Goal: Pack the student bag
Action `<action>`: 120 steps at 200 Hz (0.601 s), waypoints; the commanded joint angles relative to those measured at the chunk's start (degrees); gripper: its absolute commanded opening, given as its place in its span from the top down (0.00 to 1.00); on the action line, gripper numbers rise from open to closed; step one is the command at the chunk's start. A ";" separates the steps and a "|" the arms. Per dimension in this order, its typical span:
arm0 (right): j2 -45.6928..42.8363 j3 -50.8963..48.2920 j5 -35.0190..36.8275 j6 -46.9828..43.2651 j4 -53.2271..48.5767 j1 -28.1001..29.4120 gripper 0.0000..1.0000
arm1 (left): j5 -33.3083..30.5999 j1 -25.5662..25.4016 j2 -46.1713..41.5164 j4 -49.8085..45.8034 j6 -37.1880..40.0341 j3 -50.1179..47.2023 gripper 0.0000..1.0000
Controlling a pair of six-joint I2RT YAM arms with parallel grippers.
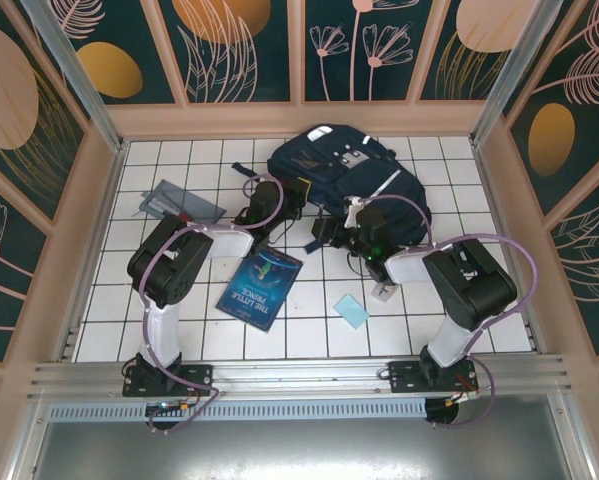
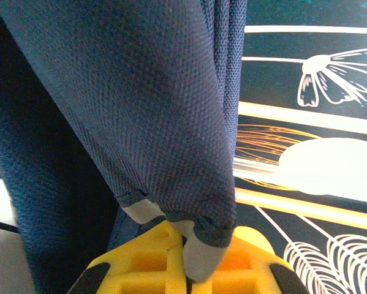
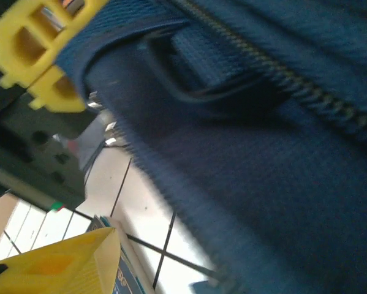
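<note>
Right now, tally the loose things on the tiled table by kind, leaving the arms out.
Backpack: 1
Book: 1
Flat grey pouch: 1
Small light-blue card: 1
Total: 4
A small white bit near the card is too unclear to count.

Student bag (image 1: 324,165) rear centre; pouch (image 1: 182,203) left of it; book (image 1: 261,290) in front

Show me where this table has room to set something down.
Bare tiles lie between the book and the blue card, and in the far-left corner beside the student bag, behind the grey pouch. Right before the bag it's crowded.
</note>
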 commanded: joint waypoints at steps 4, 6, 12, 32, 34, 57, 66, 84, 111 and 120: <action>1.68 3.48 -1.48 -0.26 7.99 -2.87 0.33 | 2.66 -0.68 -6.59 3.18 -3.08 -0.34 1.00; 1.66 3.63 -1.72 -0.26 8.13 -3.05 0.33 | 2.56 -0.63 -6.77 3.04 -3.07 -0.42 1.00; 1.82 3.94 -2.57 -0.13 8.59 -3.59 0.32 | 2.43 -0.64 -7.17 2.49 -3.06 -0.54 1.00; 1.48 4.84 -5.63 1.27 10.25 -5.21 0.30 | 2.32 -0.71 -7.68 0.04 -2.64 -0.02 1.00; 1.36 5.00 -6.07 1.39 10.30 -5.37 0.30 | 2.32 -0.71 -7.64 -0.20 -2.63 0.14 1.00; 1.19 7.33 -8.25 1.41 8.88 -5.65 0.16 | 3.34 -1.04 -6.42 -0.47 -3.21 1.36 1.00; 1.64 8.29 -8.90 1.65 8.52 -5.73 0.16 | 3.97 -1.31 -5.69 -0.14 -3.71 1.95 1.00; 2.73 9.66 -9.88 2.63 8.58 -6.04 0.16 | 5.22 -1.74 -4.17 0.75 -4.84 3.09 1.00; 4.75 10.63 -12.54 5.76 11.69 -6.51 0.18 | 5.95 -2.12 -3.28 1.33 -6.13 3.68 1.00; 5.04 10.71 -13.56 6.66 12.74 -6.57 0.19 | 5.81 -2.18 -3.33 1.18 -6.15 3.61 1.00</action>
